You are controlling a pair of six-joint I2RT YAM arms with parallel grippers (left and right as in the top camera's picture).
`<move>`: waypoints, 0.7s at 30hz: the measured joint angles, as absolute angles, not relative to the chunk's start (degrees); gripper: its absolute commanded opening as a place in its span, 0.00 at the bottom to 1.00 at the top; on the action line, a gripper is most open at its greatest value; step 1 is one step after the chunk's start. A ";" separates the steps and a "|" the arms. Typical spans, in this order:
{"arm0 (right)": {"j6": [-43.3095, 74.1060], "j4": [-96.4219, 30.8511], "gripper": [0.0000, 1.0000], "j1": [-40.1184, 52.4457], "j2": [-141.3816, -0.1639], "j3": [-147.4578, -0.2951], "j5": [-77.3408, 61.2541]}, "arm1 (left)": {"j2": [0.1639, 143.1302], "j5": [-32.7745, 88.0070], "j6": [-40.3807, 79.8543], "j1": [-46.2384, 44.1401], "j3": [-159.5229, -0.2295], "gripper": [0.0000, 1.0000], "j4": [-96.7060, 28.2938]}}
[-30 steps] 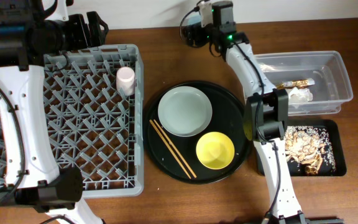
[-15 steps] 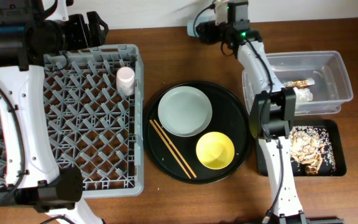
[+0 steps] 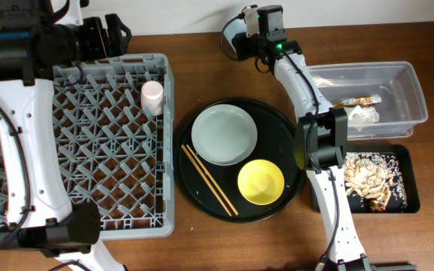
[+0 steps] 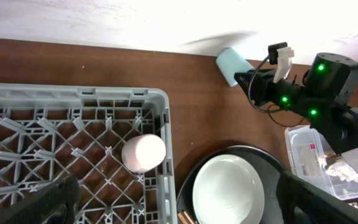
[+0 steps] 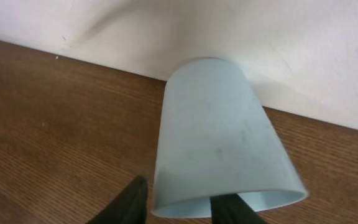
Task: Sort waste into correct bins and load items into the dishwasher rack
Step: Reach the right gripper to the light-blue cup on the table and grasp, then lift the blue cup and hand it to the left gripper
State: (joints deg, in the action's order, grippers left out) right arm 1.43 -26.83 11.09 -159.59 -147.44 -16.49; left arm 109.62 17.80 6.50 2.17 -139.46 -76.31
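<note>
Right jaws half closed astride the rim of the toppled blue cup, grip unclear; left jaws wide open, empty, above rack.

1. Blue cup lies on its side, right in front of the right claw, open end twd the claw.
2. One black finger sits just outside the rim, other at the mouth.
3. Brown table under; white wall behind.
</note>
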 measured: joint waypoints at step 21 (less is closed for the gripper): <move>21.34 -16.21 0.04 12.12 -159.61 -142.28 -16.38 | 109.62 17.80 6.48 2.17 -139.46 0.99 -76.34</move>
State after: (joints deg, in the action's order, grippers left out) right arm 21.34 -16.21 12.12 -159.61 -142.28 -16.38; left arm 109.62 17.80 6.48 2.17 -139.46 -76.34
